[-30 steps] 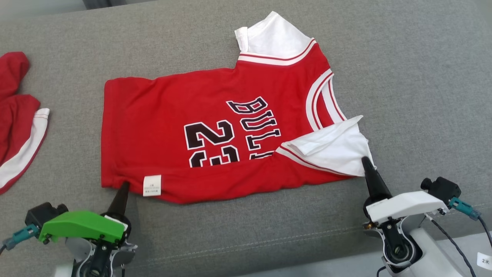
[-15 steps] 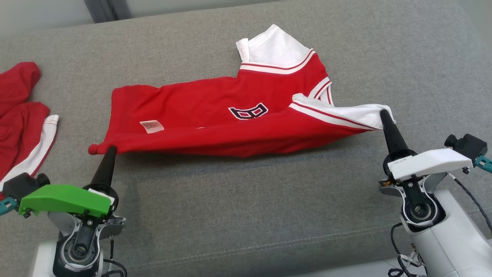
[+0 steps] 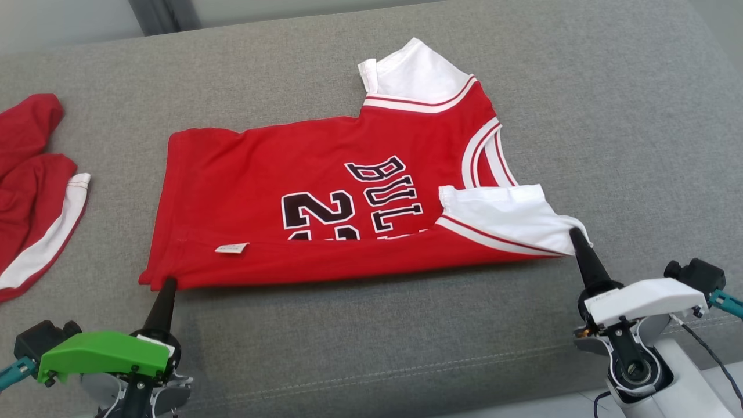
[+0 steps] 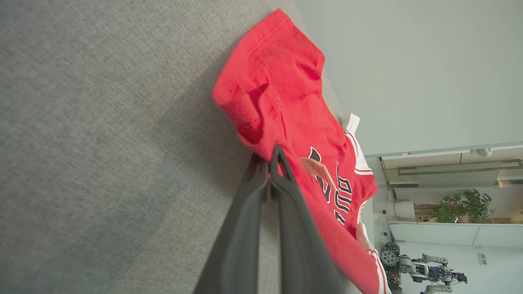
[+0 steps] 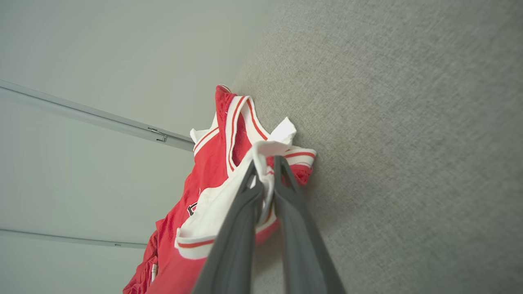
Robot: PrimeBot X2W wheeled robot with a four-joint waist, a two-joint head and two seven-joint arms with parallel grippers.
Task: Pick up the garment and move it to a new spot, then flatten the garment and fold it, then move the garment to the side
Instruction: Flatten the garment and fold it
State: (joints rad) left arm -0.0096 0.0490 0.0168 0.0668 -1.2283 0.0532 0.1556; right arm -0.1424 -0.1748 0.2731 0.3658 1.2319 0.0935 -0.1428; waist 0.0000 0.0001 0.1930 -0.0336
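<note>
Garment: the red jersey (image 3: 325, 174) is lying spread on the grey sofa seat (image 3: 406, 337), with its hem pointing to the robot's left, its neck to the right and its black lettering facing up.
Near edge: it is folding over onto the front, and a small white tag (image 3: 231, 248) is showing on the fold.
Left gripper: the left gripper (image 3: 168, 281) is pinching the near hem corner. In the left wrist view its fingers (image 4: 261, 179) are pressing together, with red cloth (image 4: 282, 81) bunching at the tips.
Right gripper: the right gripper (image 3: 574, 235) is clamping the tip of the near white sleeve (image 3: 511, 217). In the right wrist view white fabric (image 5: 261, 149) is passing between its two fingers (image 5: 286, 175).
Far sleeve: the other white sleeve (image 3: 412, 72) is lying flat on the far side of the jersey.
Left of the jersey: a second red garment (image 3: 29, 174) with a white stripe is lying crumpled on the sofa seat, well apart from the jersey.
</note>
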